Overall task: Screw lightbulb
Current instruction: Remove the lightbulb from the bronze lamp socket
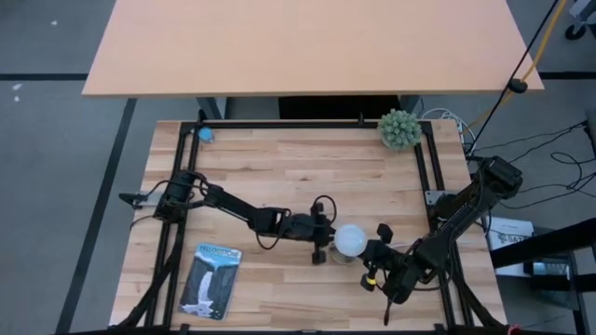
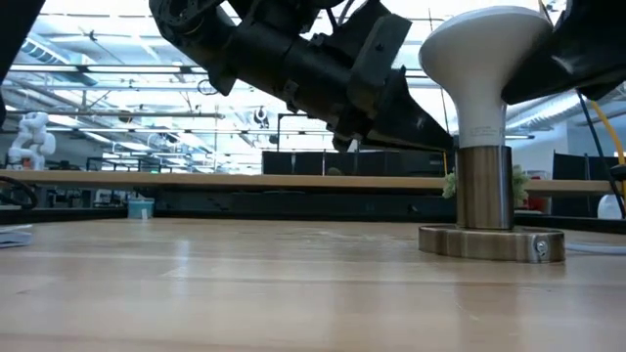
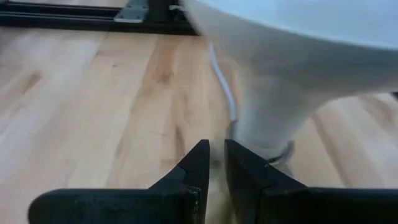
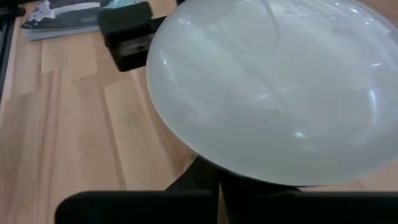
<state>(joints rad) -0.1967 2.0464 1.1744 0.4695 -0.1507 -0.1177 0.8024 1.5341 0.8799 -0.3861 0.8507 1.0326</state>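
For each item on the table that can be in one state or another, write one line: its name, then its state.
lightbulb: upright, neck down in the socket.
socket base: flat on the table, holding the bulb.
left gripper: nearly shut, empty, beside the bulb's neck.
right gripper: shut, beside the bulb's globe.
packaged item: lying flat, untouched.

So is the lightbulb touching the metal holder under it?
Touching. In the low view the lightbulb stands upright with its neck going straight down into the metal holder, with no gap between them.
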